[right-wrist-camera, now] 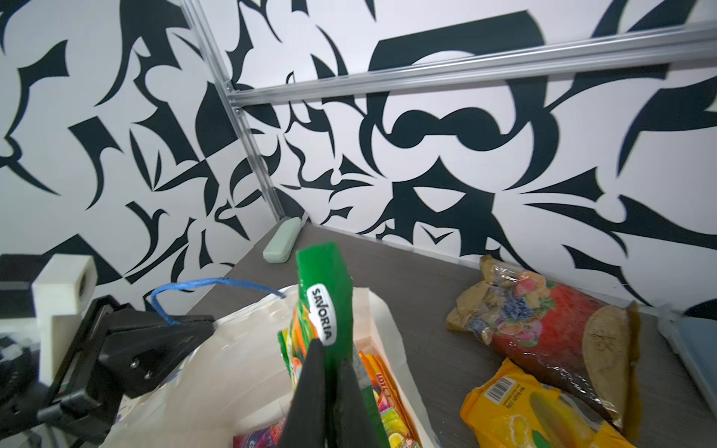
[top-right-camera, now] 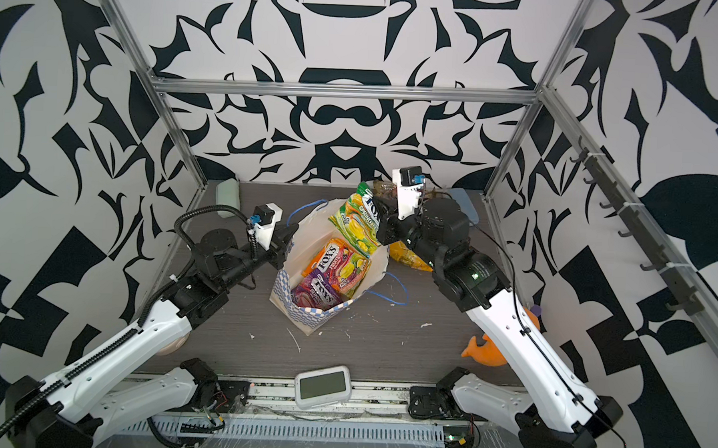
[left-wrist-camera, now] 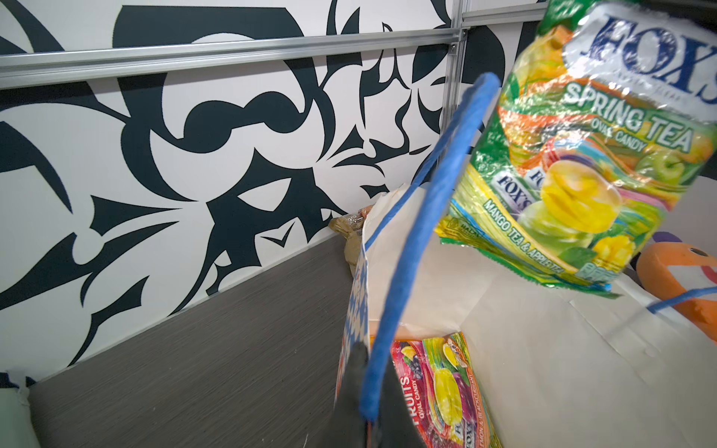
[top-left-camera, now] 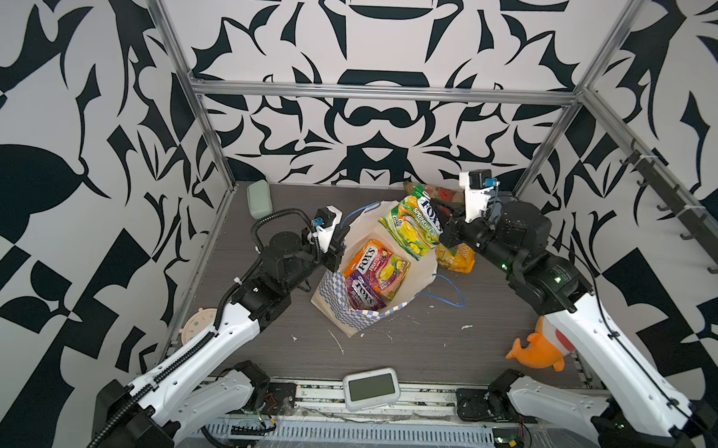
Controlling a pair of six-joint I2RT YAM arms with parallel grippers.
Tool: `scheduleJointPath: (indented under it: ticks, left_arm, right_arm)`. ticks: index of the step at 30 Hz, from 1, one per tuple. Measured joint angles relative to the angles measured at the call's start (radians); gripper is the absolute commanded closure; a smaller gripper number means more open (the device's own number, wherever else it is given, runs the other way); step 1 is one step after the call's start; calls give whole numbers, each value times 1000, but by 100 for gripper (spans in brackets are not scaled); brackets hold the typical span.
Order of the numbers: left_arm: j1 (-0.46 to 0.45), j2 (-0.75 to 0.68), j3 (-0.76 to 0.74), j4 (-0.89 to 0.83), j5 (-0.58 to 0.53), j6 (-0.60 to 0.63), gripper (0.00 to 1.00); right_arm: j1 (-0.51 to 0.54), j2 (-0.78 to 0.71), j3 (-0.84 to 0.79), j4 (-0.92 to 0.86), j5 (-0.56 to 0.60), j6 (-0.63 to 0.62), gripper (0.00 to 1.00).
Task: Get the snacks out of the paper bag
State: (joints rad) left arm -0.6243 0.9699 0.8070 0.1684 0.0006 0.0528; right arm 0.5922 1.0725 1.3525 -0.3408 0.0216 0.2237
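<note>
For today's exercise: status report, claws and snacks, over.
Left claw shut on paper bag rim. Right claw shut on green packet, above bag. Nothing blocking.

Table (top-left-camera: 427,344) w/ paper bag (top-left-camera: 339,313), yellow pkt (top-left-camera: 457,260), red pkt (right-wrist-camera: 551,326), plush shark (top-left-camera: 539,351).

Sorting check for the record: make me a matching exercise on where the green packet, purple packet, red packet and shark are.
1. green packet
2. purple packet
3. red packet
4. shark

A. inside the bag
B. on the table at the back wall
C. on the table, front right
D. in the shut right gripper, above the bag

Pairs: 1-D, 2-A, 3-B, 4-C.
</note>
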Motion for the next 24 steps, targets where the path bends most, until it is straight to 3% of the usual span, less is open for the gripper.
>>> scheduleJointPath:
  ticks: [6,10,13,18,24]
  left_arm:
    - [0,-15,-1,13,-4,0,100]
    - [0,-18,-1,26,-2,-1,100]
    - [0,-15,-1,24,19,-1,100]
    - [-1,7,11,9,109,-6,100]
    - [-1,32,16,4,203,-42,100]
  right_arm:
    - [-40,-59,16,-6,163,-29,100]
    - [-87,-53,61,-21,192,-37,100]
    - [-95,-19,82,-29,138,-43,100]
    - [-87,89,66,-74,-90,-47,84]
    - [-27,164,-47,-229,-132,-15,71]
